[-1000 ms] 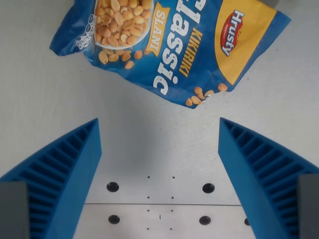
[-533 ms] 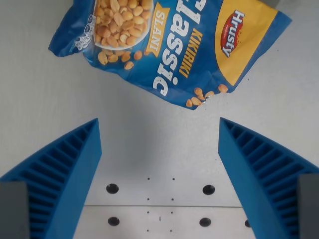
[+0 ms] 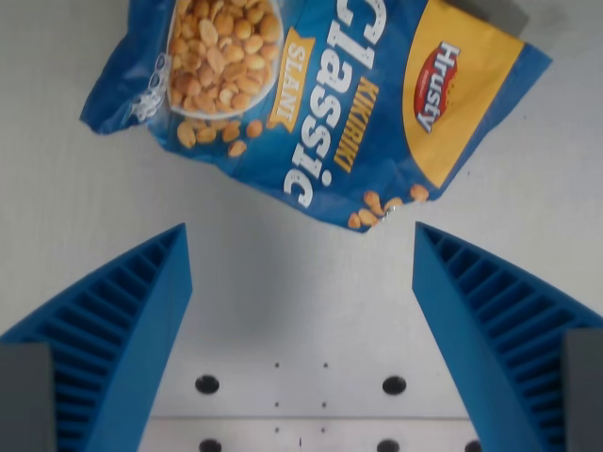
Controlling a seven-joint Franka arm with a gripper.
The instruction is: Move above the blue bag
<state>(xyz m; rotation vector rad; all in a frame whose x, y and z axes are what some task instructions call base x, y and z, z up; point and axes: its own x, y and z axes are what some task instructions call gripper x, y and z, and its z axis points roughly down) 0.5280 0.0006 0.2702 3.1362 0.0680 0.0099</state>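
Note:
A blue bag (image 3: 320, 104) of peanuts with a yellow corner and white "Classic" lettering lies flat on the grey table at the top of the wrist view, cut off by the top edge. My gripper (image 3: 301, 330) is open and empty. Its two blue ribbed fingers (image 3: 113, 348) stand wide apart at the lower left and lower right. The bag lies beyond the fingertips, apart from them, with its lower edge just above the gap between them.
A light metal plate (image 3: 301, 410) with several dark screw holes lies on the table at the bottom of the view, between the fingers. Plain grey table surface (image 3: 57, 207) surrounds the bag.
The whole scene has shifted down in the view, so the camera has moved toward the bag. More of the bag shows now. The fingers stay open as before.

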